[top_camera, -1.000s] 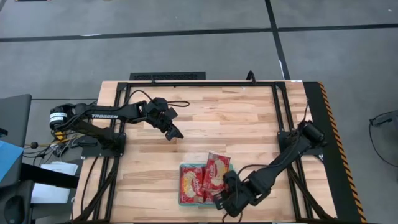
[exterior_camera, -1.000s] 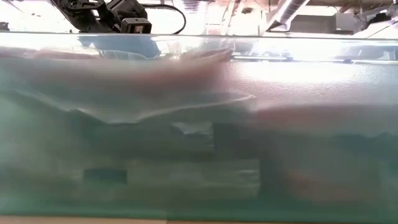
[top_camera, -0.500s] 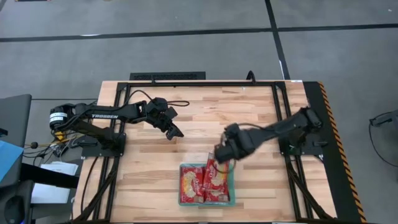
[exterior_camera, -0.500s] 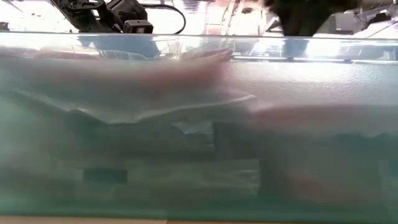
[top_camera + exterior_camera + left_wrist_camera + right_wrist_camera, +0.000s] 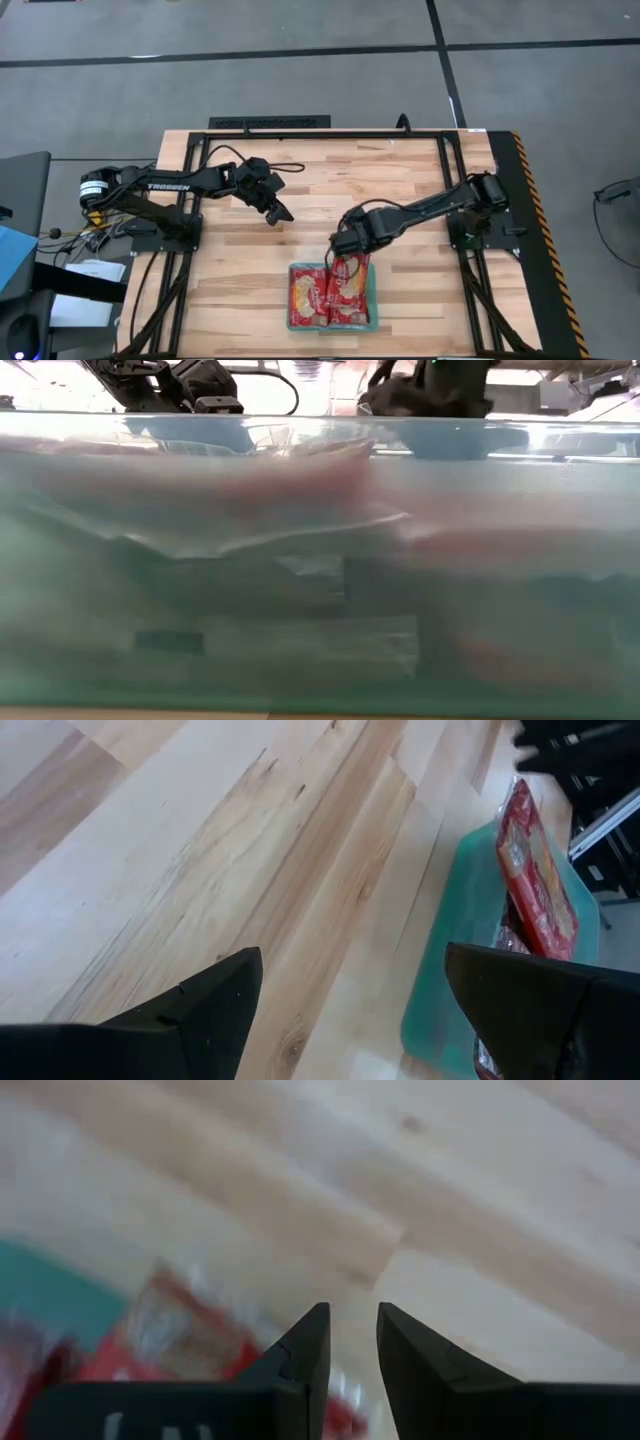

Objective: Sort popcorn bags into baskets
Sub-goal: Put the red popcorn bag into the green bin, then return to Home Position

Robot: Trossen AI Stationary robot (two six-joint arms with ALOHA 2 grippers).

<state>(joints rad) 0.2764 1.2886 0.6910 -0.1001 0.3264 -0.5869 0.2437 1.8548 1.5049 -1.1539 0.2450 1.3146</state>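
Red popcorn bags lie side by side in the teal basket [image 5: 292,270] near the table's near edge: a left stack [image 5: 306,297] and a right stack [image 5: 348,290], whose top bag reaches the far rim. My right gripper [image 5: 345,246] hangs over the basket's far end, just above that bag's far end [image 5: 190,1335]. Its fingers are shut to a narrow slit [image 5: 350,1315]. My left gripper [image 5: 281,212] waits open above bare wood left of and beyond the basket [image 5: 450,950], holding nothing [image 5: 350,952]. The low view looks through the basket's wall [image 5: 320,560]. My right gripper points down at the far end of the right-hand popcorn bag [image 5: 349,262]. I cannot tell whether its fingertips touch the bag; nothing shows between the fingers in the right wrist view.
Black frame rails run along the table's left [image 5: 190,200], far [image 5: 320,133] and right [image 5: 455,190] sides. Bare wood lies between the two arms and left of the basket. A yellow-black striped edge [image 5: 540,220] marks the table's right side.
My right arm has swung from the near edge, right of the basket, up and around to the basket's far end, then a little toward the table's left. The top right bag, earlier slanted over the far rim, now lies straighter in the basket.
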